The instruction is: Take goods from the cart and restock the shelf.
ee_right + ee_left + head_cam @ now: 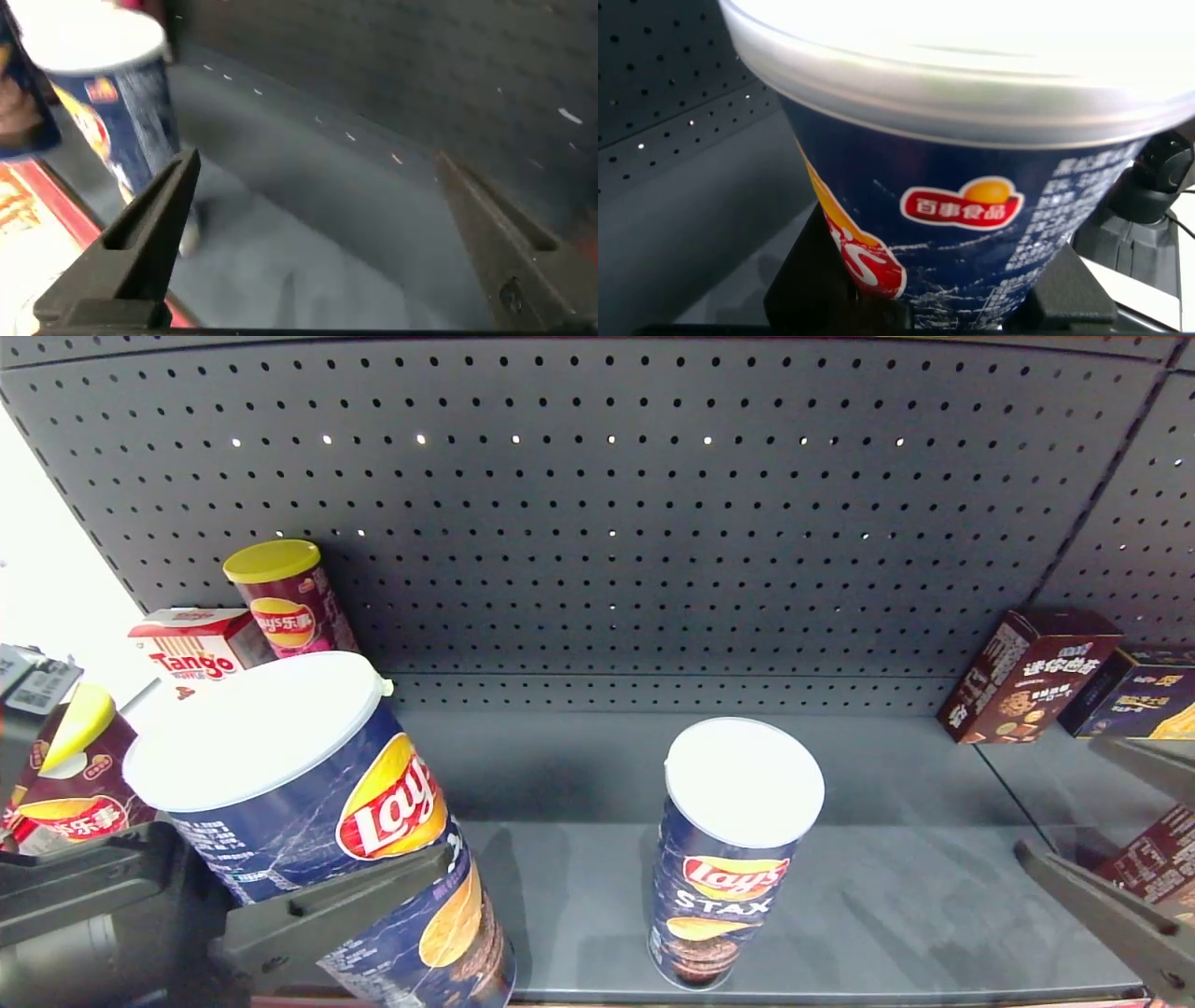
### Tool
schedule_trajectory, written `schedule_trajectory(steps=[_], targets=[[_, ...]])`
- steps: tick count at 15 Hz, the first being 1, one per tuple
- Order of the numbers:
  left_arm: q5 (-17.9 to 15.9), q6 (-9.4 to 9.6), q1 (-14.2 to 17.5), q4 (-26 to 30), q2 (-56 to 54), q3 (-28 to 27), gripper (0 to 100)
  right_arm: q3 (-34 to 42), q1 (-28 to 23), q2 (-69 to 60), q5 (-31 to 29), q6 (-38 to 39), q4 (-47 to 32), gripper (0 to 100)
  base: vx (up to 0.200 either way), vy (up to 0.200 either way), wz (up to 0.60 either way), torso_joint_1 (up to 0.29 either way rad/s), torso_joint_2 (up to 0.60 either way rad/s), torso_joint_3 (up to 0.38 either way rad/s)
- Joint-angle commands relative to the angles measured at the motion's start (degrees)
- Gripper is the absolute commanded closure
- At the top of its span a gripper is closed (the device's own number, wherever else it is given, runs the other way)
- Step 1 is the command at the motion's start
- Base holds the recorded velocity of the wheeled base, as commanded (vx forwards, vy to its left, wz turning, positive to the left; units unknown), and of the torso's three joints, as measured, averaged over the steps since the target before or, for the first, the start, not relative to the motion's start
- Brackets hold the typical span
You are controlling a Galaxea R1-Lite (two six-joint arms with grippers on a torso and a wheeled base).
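Left gripper (308, 882) pinches the blue chip can (308, 793), tilted at the shelf's (887, 896) front-left corner, perhaps not touching it. Right gripper (318, 159) is spread wide near the right edge. A second can (733, 859) stands upright mid-front.

Grey shelf (887, 896): a blue chip can (728, 868) stands upright mid-front, a maroon can (289, 602) and red-and-white box (191, 649) back left, brown box (1027, 677) far right.

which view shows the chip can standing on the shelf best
Head view: the standing can shows whole, upright on the shelf. The right wrist view catches its lid and side at the edge; the left wrist view faces the held can in the left gripper.
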State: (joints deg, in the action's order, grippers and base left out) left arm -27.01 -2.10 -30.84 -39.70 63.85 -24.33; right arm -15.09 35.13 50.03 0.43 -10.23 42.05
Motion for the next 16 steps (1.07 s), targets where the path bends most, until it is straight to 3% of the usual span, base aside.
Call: schedule_trajectory(steps=[1, 3, 7, 8, 9, 16], targets=[[0.0, -0.01, 0.0, 0.0, 0.1, 0.0, 100, 6.5, -0.1, -12.1, -2.2, 0.0, -4.2, 0, 0.0, 0.0, 0.0, 0.0, 0.0, 0.0], [0.0, 0.08, -0.2, 0.0, 0.1, 0.3, 100, 13.1, -0.1, -22.4, -2.4, 1.0, -12.3, 0, 0.0, 0.0, 0.0, 0.0, 0.0, 0.0], [0.0, -0.01, -0.3, 0.0, 0.0, 1.0, 100, 15.1, 0.0, -34.0, -1.9, 2.8, -26.5, 0, 0.0, 0.0, 0.0, 0.0, 0.0, 0.0], [0.0, 0.08, -0.3, -0.1, 0.0, 1.5, 100, 14.7, 0.0, -44.6, -1.6, 3.2, -39.1, 0, 0.0, 0.0, 0.0, 0.0, 0.0, 0.0], [0.0, 0.08, -0.3, -0.1, 0.0, 1.7, 100, 12.7, 0.0, -49.2, -0.3, 4.3, -44.6, 0, 0.0, 0.0, 0.0, 0.0, 0.0, 0.0], [0.0, 0.08, -0.4, -0.2, 0.0, 3.0, 100, 12.5, 4.5, -50.0, -0.3, 6.5, -44.9, 0, 0.0, 0.0, 0.0, 0.0, 0.0, 0.0]])
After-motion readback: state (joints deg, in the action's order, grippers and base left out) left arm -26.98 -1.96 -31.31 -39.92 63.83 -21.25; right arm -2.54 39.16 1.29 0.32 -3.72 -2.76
